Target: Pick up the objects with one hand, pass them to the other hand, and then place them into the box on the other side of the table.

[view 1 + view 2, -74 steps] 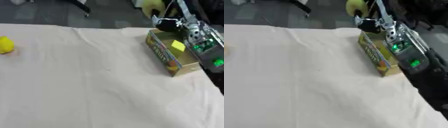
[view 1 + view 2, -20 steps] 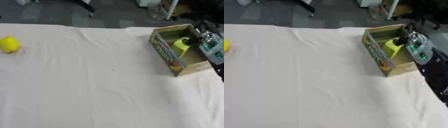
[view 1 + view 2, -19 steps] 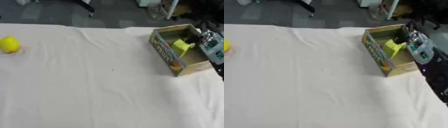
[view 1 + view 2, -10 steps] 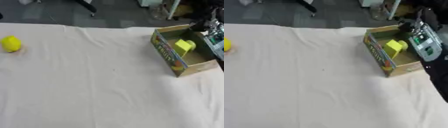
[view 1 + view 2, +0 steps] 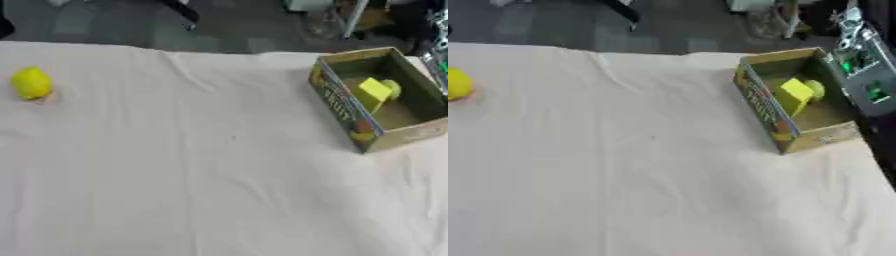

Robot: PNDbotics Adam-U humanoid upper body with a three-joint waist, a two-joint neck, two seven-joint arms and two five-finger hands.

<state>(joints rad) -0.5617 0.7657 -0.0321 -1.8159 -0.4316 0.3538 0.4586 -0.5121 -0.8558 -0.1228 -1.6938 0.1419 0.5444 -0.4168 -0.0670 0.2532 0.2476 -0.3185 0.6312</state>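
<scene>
Left eye view shows, nearest the camera, only the cream cloth-covered table, which carries no task items from six o'clock up to centre.

Step in hand, as judged: one deposit is finished, and the next cycle has not begun. The next move calls for the left hand, which shows in no view, to reach the remaining object on its own side, lift it, pass it across to the right hand, and have that hand carry it to the box.

Further out, at nine to ten o'clock, the round yellow fruit-like object rests on the cloth near the left edge, well apart from the box, with nothing touching it. Its surface looks smooth and evenly yellow; its exact kind cannot be made out.

At two o'clock the open cardboard box with printed yellow-and-red side sits askew near the right edge. Inside lie a yellow block-shaped item and, just beside it, a small pale yellow-green rounded item.

Farthest, at the right margin of the right eye view, the robot's right hand is above and beside the box, clear of it. Whether its fingers are open or closed cannot be told; nothing appears to be held.
</scene>
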